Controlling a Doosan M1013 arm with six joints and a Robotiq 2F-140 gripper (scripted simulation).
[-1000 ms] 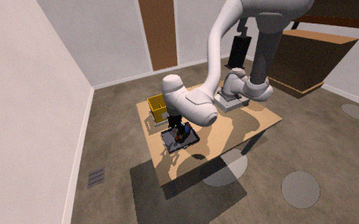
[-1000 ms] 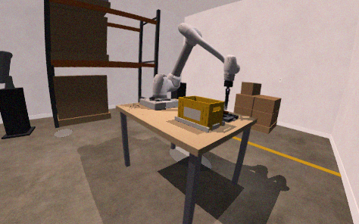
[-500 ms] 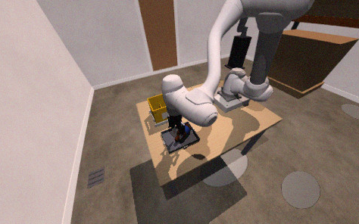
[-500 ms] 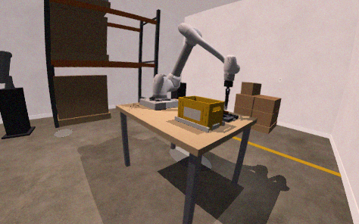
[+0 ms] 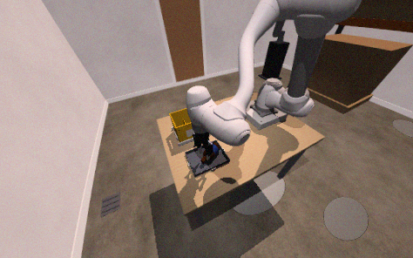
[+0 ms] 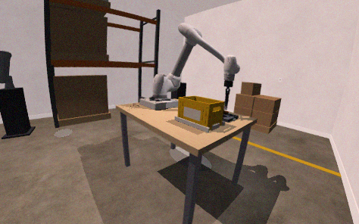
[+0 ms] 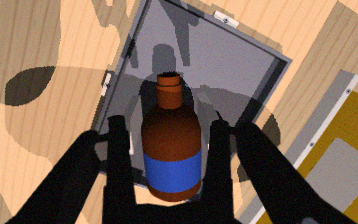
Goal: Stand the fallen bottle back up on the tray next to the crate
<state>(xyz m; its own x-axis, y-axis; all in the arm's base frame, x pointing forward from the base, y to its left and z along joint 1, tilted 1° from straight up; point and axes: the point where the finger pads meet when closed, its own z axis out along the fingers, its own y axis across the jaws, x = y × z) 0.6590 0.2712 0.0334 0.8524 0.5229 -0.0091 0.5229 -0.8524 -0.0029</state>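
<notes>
A brown bottle with a blue label [image 5: 215,148] [image 7: 172,172] lies on its side on the dark grey tray [image 5: 193,159] [image 7: 230,55] [image 6: 229,117]. In the wrist view its neck points to the top and its base is nearest the palm. My gripper [image 5: 208,152] [image 6: 226,107] [image 7: 169,106] points down over the tray. It is partly open, with one finger on each side of the bottle. A narrow gap shows between each finger and the bottle. The fingertips' height above the tray is hard to tell. The yellow crate [image 5: 180,127] [image 6: 207,110] [image 7: 341,120] stands beside the tray.
Grey rails [image 6: 192,124] [image 7: 302,150] run along the foot of the crate. Small white brackets [image 7: 226,19] sit along the tray's outside. The robot's base [image 5: 267,117] [image 6: 158,104] is on the same wooden table [image 5: 256,150] [image 6: 154,121].
</notes>
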